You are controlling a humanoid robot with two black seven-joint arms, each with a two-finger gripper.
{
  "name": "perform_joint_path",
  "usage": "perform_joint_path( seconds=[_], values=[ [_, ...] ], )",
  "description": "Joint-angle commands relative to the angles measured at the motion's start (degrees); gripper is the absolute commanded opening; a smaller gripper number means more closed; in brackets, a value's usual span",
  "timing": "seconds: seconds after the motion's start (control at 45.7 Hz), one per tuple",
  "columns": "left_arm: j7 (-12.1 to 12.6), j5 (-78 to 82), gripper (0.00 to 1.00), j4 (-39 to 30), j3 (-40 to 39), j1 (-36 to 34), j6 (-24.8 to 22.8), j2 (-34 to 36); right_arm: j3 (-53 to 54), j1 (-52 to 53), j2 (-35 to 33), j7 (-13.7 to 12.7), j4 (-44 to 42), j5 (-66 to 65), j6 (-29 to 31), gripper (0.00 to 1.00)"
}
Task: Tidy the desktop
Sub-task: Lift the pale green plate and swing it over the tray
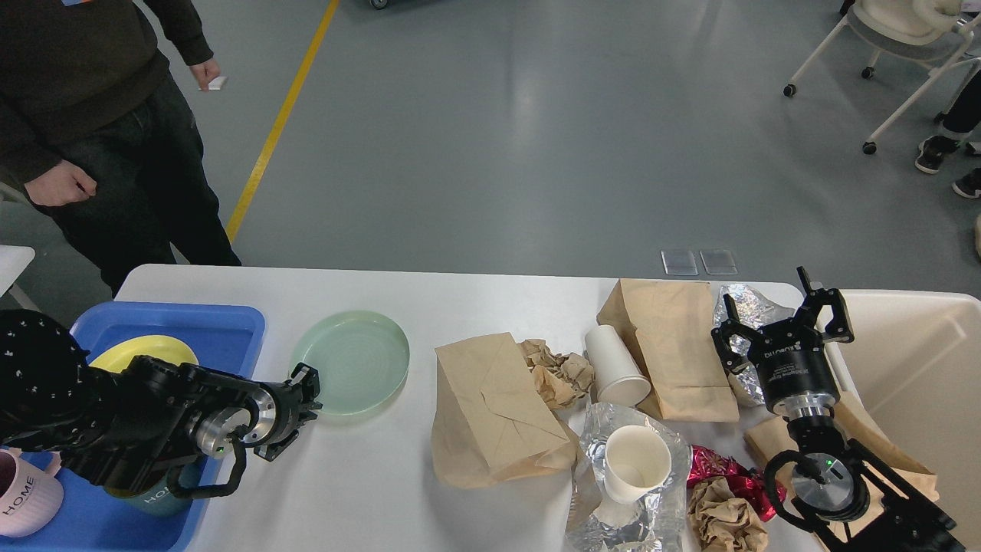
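Note:
The white desktop (475,299) carries a pale green plate (352,362) near its left end. My left gripper (310,400) reaches in from the left, and its fingers close on the plate's near-left rim. Litter covers the right half: a brown paper bag (490,410), a second brown bag (674,349), crumpled brown paper (558,372), a tipped white cup (615,368), and another white cup (636,464) on foil (605,521). My right gripper (778,310) stands open above crumpled foil (747,307), holding nothing.
A blue tray (207,330) at the left holds a yellow plate (146,351) and mugs (27,491). A beige bin (920,360) stands off the right end. Red foil (724,471) and paper wads (724,521) lie at the front right. A person (92,130) stands at the far left.

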Motion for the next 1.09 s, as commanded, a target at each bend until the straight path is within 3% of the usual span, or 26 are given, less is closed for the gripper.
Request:
perform_joint_path(
  seconds=[0.0, 0.175, 0.394, 0.525, 0.613, 0.657, 0.788, 0.941, 1.007, 1.073],
  values=[
    [0.1, 0.0, 0.0, 0.0, 0.0, 0.1, -0.2, 0.0, 0.0, 0.0, 0.0, 0.0, 0.0, 0.0, 0.0, 1.0],
    [2.3, 0.0, 0.0, -0.2, 0.0, -0.2, -0.6, 0.1, 0.0, 0.0, 0.0, 0.0, 0.0, 0.0, 0.0, 1.0],
    [3.1, 0.0, 0.0, -1.5, 0.2, -2.2, -1.9, 0.3, 0.0, 0.0, 0.0, 0.0, 0.0, 0.0, 0.0, 1.0],
    [6.4, 0.1, 0.0, -5.9, 1.7, -5.9, -4.1, 1.4, 0.0, 0.0, 0.0, 0.0, 0.0, 0.0, 0.0, 1.0],
    [8.0, 0.1, 0.0, -11.0, 4.2, -11.9, -4.9, 3.5, 0.0, 0.0, 0.0, 0.0, 0.0, 0.0, 0.0, 1.0],
    [8.1, 0.1, 0.0, -16.7, 6.4, -18.6, -4.9, 4.6, 0.0, 0.0, 0.0, 0.0, 0.0, 0.0, 0.0, 1.0],
    [8.3, 0.1, 0.0, -25.5, 12.1, -30.9, -4.9, 6.0, 0.0, 0.0, 0.0, 0.0, 0.0, 0.0, 0.0, 1.0],
    [10.4, 0.2, 0.0, -36.9, 18.3, -46.8, -5.4, 6.2, 0.0, 0.0, 0.0, 0.0, 0.0, 0.0, 0.0, 1.0],
    [10.9, 0.2, 0.0, -40.3, 20.1, -52.7, -7.2, 6.0, 0.0, 0.0, 0.0, 0.0, 0.0, 0.0, 0.0, 1.0],
    [11.3, 0.2, 0.0, -42.0, 22.5, -57.9, -11.9, 5.8, 0.0, 0.0, 0.0, 0.0, 0.0, 0.0, 0.0, 1.0]
  ],
)
